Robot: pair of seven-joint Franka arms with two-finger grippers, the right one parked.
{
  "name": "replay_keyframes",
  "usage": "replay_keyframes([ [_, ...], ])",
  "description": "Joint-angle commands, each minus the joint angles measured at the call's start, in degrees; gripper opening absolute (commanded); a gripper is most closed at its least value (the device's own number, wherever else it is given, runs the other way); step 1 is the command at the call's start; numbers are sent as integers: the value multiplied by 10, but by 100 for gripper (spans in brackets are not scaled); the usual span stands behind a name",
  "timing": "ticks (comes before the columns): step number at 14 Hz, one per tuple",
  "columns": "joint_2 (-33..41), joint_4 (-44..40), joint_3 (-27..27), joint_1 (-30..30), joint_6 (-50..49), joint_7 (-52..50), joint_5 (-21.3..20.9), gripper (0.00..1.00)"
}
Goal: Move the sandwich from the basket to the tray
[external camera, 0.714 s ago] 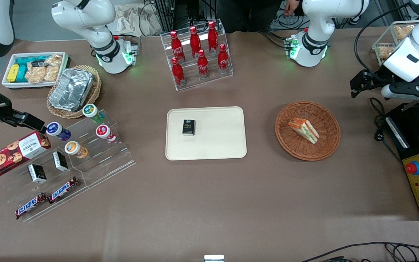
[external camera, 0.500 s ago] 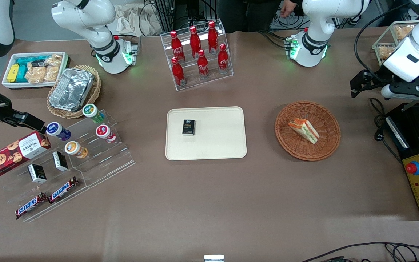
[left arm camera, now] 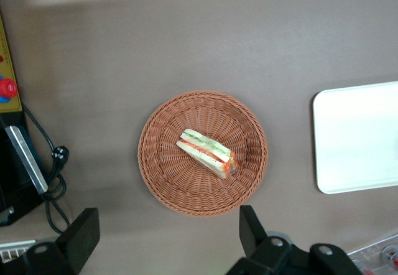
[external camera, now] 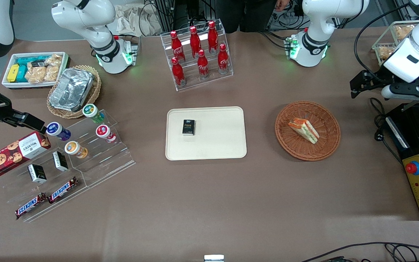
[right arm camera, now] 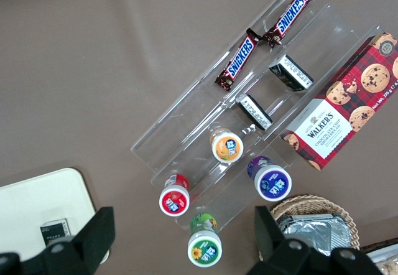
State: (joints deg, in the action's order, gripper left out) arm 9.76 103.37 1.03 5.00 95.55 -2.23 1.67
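The sandwich, a pale wedge with orange and green layers, lies in the round reddish-brown basket. The cream tray sits on the table beside the basket, toward the parked arm's end. My left gripper hangs high above the table, a little farther from the front camera than the basket and toward the working arm's end. Its black fingers are spread wide open with nothing between them, and it is apart from the basket.
A small black box lies on the tray. A rack of red cola bottles stands farther back. A black control box with a red button and a cable lie beside the basket at the working arm's end.
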Motion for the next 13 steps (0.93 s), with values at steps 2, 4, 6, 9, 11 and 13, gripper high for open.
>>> replay_keyframes([
  [2,-9,-12,1,0,3,-85,1,100],
  [4,-11,-13,1,-1,6,-110,14,100],
  [6,-13,-12,-1,-1,20,-187,80,100],
  [9,-20,-7,6,11,30,-342,63,100],
  [11,-36,-4,7,30,31,-428,60,100],
  [13,-51,0,6,44,33,-485,57,100],
])
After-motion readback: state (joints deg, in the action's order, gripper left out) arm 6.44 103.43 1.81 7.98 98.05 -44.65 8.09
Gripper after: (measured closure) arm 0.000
